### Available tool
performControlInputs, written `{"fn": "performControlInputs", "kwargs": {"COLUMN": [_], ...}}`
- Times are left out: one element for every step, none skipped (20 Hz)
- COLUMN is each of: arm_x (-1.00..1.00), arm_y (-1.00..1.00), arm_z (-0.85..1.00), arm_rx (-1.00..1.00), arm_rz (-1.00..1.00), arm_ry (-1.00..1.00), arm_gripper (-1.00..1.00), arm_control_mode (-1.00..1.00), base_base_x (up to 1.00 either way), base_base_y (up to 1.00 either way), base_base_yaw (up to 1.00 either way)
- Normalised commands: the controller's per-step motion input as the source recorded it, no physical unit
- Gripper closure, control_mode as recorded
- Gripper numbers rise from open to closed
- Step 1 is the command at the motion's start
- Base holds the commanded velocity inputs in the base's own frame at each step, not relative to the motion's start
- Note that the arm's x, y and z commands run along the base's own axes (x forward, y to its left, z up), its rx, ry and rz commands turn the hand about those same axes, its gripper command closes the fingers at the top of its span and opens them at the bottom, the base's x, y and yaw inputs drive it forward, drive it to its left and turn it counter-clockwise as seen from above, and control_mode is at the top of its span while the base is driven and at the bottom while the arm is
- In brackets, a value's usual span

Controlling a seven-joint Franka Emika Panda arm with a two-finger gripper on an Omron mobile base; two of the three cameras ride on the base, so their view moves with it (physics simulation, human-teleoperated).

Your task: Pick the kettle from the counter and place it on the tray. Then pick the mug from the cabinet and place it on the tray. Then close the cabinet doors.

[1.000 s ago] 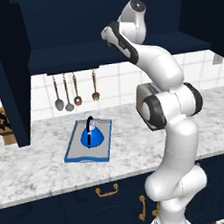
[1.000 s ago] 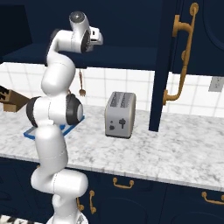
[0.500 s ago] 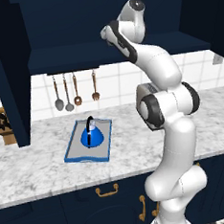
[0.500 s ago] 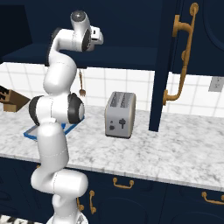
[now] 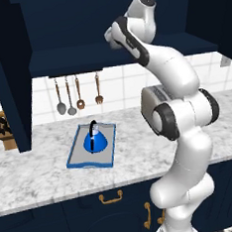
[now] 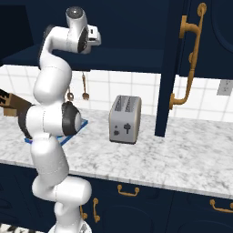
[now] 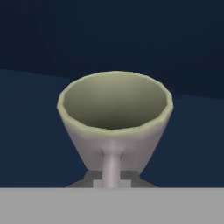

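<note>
The grey-beige mug (image 7: 113,113) with a greenish inside stands close before the hand inside the dark navy cabinet (image 5: 83,56), its handle turned toward me. My gripper (image 7: 112,178) is shut on that handle, a dark fingertip (image 7: 92,178) on each side of it. In the left base view the arm reaches up with its hand (image 5: 113,36) at the cabinet shelf. The blue kettle (image 5: 95,139) sits on the blue-rimmed tray (image 5: 77,161) on the marbled counter (image 5: 44,179). Both cabinet doors stand open: the left door (image 5: 7,72) and the right door (image 6: 200,68).
A silver toaster (image 6: 124,119) stands on the counter to the right of the arm. Ladles and spoons (image 5: 79,94) hang on the tiled wall under the cabinet. A knife block (image 5: 2,130) sits at the far left, behind the open left door.
The arm has shifted only slightly at the cabinet shelf. The kettle and tray have not moved.
</note>
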Motion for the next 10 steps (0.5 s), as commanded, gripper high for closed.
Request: {"fn": "performControlInputs", "kwargs": {"arm_x": [-1.00,-1.00,-1.00,-1.00,-1.00,-1.00,-1.00,-1.00,-1.00,-1.00], "arm_y": [0.00,0.00,0.00,0.00,0.00,0.00,0.00,0.00,0.00,0.00], "arm_z": [-0.16,-0.19,-0.19,-0.16,-0.12,-0.11,-0.04,-0.05,-0.06,-0.04], "arm_rx": [0.00,0.00,0.00,0.00,0.00,0.00,0.00,0.00,0.00,0.00], "arm_rz": [0.20,0.21,0.22,0.22,0.23,0.23,0.23,0.21,0.22,0.29], "arm_ry": [-0.09,-0.09,-0.09,-0.09,-0.09,-0.09,-0.05,-0.05,-0.07,-0.05], "arm_gripper": [1.00,1.00,1.00,1.00,1.00,1.00,1.00,1.00,1.00,1.00], "arm_control_mode": [-1.00,-1.00,-1.00,-1.00,-1.00,-1.00,-1.00,-1.00,-1.00,-1.00], "base_base_x": [0.00,0.00,0.00,0.00,0.00,0.00,0.00,0.00,0.00,0.00], "base_base_y": [0.00,0.00,0.00,0.00,0.00,0.00,0.00,0.00,0.00,0.00], "base_base_yaw": [0.00,0.00,0.00,0.00,0.00,0.00,0.00,0.00,0.00,0.00]}}
